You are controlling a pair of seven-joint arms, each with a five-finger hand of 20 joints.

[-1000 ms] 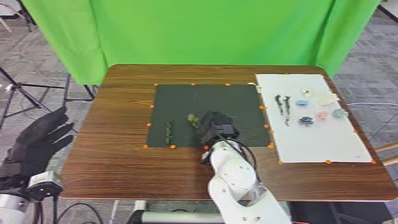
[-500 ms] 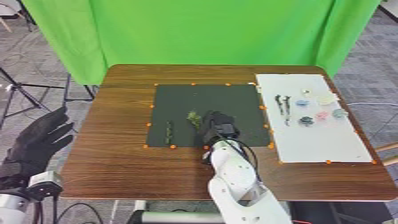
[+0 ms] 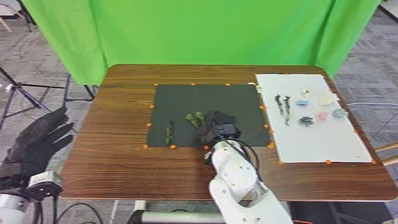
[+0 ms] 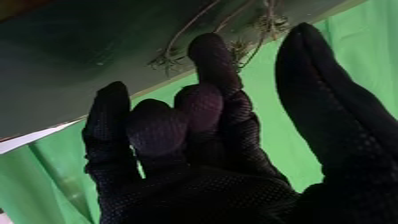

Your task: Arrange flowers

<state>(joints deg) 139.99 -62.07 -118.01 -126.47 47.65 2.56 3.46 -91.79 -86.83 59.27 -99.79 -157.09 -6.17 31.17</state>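
Observation:
On the black mat, a leafy green sprig lies just left of my right hand, which is low over the mat's right half. A second, thin green sprig lies farther left. In the right wrist view, my right hand has relaxed fingers and a thumb standing apart, with nothing between them; thin stems with small leaves pass close to one fingertip. My left hand is off the table's left edge, fingers straight.
A white sheet on the right bears dark twigs and several small flowers: blue, pink, grey-blue and cream. Orange dots line both mats. A green curtain hangs behind the table.
The leafy sprig beside my right hand looks more spread out and has shifted slightly right. My right hand has moved only a little, and my left hand has kept still.

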